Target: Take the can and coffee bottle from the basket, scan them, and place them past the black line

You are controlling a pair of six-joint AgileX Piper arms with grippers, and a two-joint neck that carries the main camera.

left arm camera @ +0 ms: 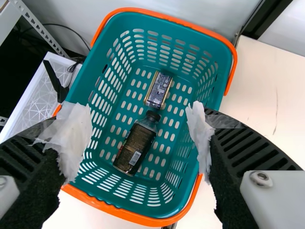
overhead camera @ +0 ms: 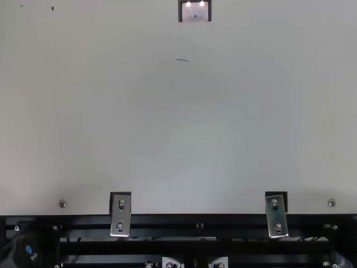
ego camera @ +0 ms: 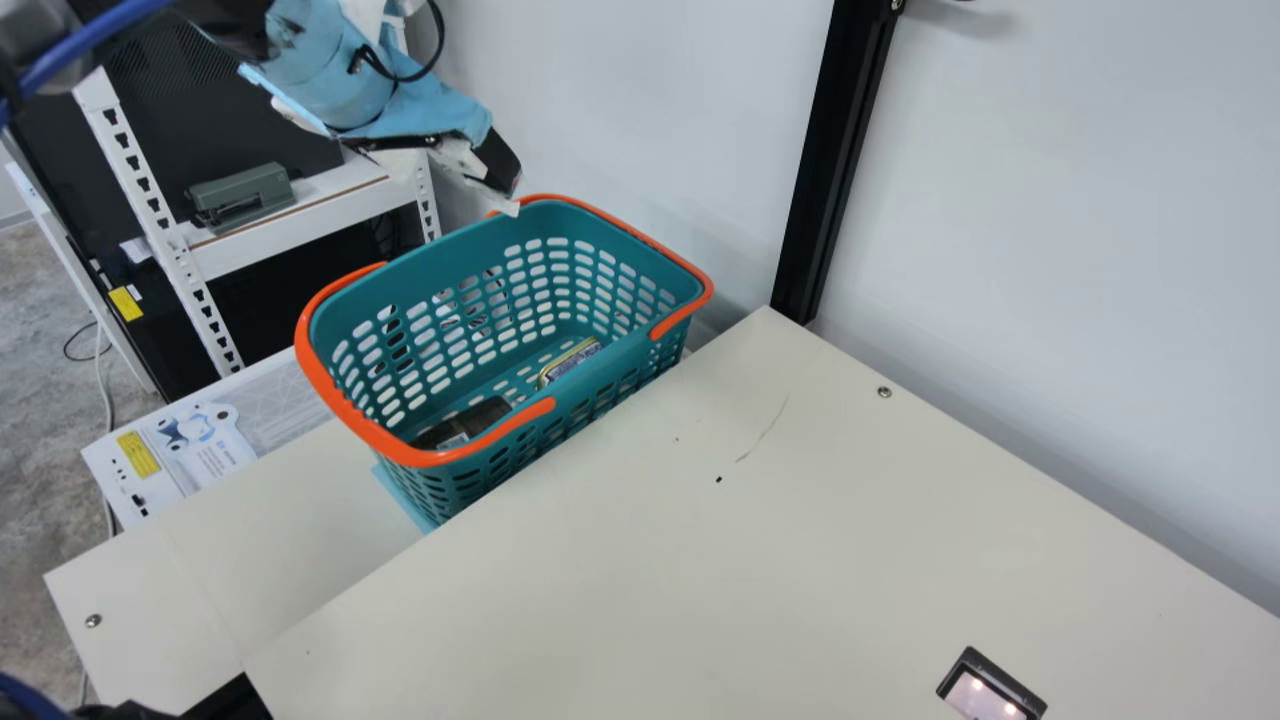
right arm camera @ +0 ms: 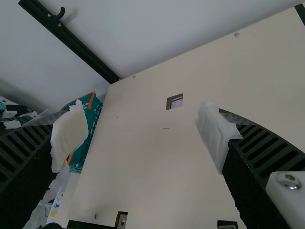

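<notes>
Facing a pale wall (ego camera: 640, 120) behind a cream worktop (ego camera: 900, 480), with a black post (ego camera: 835, 150) rising against that wall at the worktop's corner. Seeing a white shelf frame (ego camera: 290, 225) standing at the main view's left, near gray floor (ego camera: 40, 330). Looking down in the top view on a black metal rail (overhead camera: 231, 219) running along the worktop's edge, under two silver brackets (overhead camera: 120, 215).

Finding a teal basket (ego camera: 430, 270) with orange handles standing just beside the worktop. Seeing the dark coffee bottle (left arm camera: 136, 148) lying on the basket's bottom and pointing its black cap toward the can (left arm camera: 158, 89). Spotting that can near the cap, also lying on the bottom and showing a dark blue label between gold-colored edges. Not managing to tell touching from apart between can and cap.

Holding the left end effector (ego camera: 500, 180) above the basket, near its rim in the main view. Pointing it down into the basket in the left wrist view, with two fingers (left arm camera: 71, 138) spread wide. Holding the right end effector (right arm camera: 143, 136) over the worktop, likewise spread, wearing white wrapping on both tips. Seeing the dark-framed scanner (ego camera: 990, 695) glowing with two small lights in the worktop, well apart from the basket.
</notes>
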